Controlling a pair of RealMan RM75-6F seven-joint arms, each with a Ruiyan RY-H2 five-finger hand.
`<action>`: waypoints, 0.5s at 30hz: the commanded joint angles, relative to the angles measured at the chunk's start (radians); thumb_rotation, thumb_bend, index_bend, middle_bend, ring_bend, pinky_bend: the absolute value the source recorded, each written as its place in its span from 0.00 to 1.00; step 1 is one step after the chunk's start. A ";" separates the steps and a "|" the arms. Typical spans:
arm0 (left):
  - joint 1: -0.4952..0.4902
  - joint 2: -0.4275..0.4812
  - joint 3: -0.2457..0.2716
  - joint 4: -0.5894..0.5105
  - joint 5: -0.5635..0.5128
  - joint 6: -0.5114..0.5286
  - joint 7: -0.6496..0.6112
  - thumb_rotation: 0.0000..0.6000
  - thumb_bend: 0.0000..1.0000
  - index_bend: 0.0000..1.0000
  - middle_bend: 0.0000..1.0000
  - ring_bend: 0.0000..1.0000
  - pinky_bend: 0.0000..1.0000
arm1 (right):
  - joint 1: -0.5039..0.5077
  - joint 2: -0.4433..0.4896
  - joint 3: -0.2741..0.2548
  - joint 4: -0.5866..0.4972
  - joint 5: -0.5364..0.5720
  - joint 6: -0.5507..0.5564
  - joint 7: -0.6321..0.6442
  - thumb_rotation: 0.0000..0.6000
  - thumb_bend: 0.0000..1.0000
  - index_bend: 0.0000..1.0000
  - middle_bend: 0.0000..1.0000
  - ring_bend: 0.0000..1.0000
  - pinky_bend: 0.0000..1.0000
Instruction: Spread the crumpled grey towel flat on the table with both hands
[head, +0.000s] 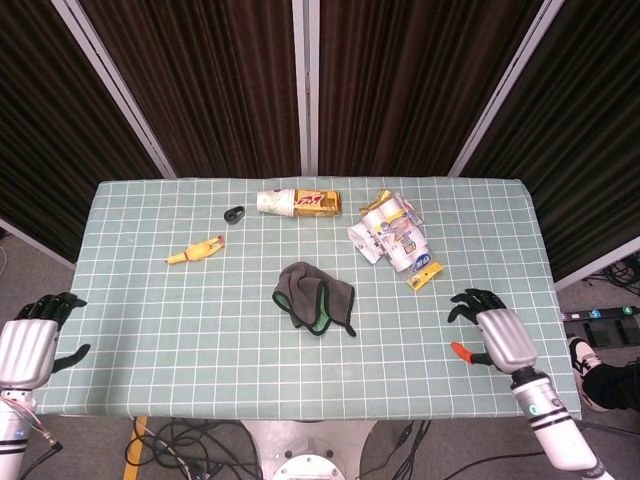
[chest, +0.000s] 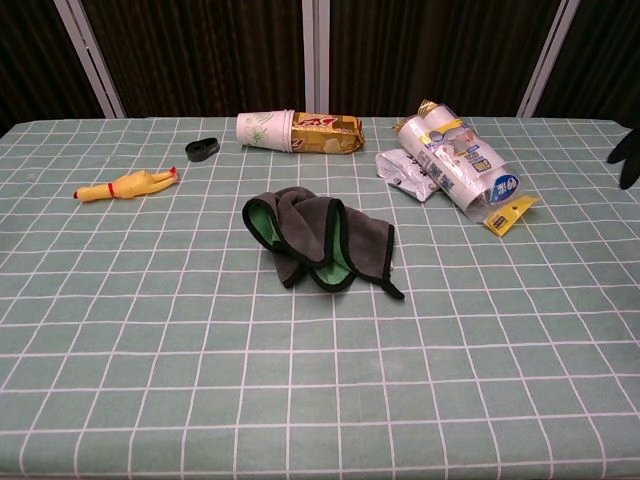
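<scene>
The crumpled grey towel with a green lining and dark edging (head: 315, 298) lies bunched near the middle of the green tablecloth with its white grid (head: 180, 340), touched by neither hand. In the chest view the towel (chest: 320, 238) shows its green inner side at the folds, with one dark corner trailing toward the near edge.

The right hand (head: 488, 328) hovers above the table's right part, well apart from the towel, its dark fingers (head: 468, 302) spread and holding nothing (the thumb tip is orange). In the chest view only dark fingertips (chest: 628, 158) show at the right edge.

The left hand (head: 35, 335) sits off the table's left edge, fingers apart and empty.

Behind the towel lie a white paper cup (head: 276, 202) nested against a yellow snack packet (head: 318, 203), a small black ring (head: 234, 214), and a yellow rubber chicken toy (head: 195, 251) to the left. To the right rests a clear plastic pack of white rolls (head: 390, 234) with a yellow tag (head: 424, 274) at its near end.
</scene>
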 joint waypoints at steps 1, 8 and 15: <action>0.004 -0.001 0.002 0.002 0.000 0.004 -0.006 1.00 0.09 0.30 0.29 0.24 0.32 | 0.080 -0.089 0.022 0.031 0.091 -0.110 -0.038 1.00 0.14 0.44 0.20 0.08 0.15; 0.014 -0.002 0.007 0.012 0.004 0.012 -0.022 1.00 0.09 0.30 0.29 0.24 0.32 | 0.180 -0.265 0.062 0.134 0.254 -0.210 -0.137 1.00 0.14 0.45 0.19 0.04 0.15; 0.021 0.001 0.012 0.020 0.009 0.016 -0.032 1.00 0.09 0.30 0.29 0.24 0.32 | 0.259 -0.441 0.106 0.267 0.391 -0.233 -0.214 1.00 0.11 0.45 0.19 0.03 0.15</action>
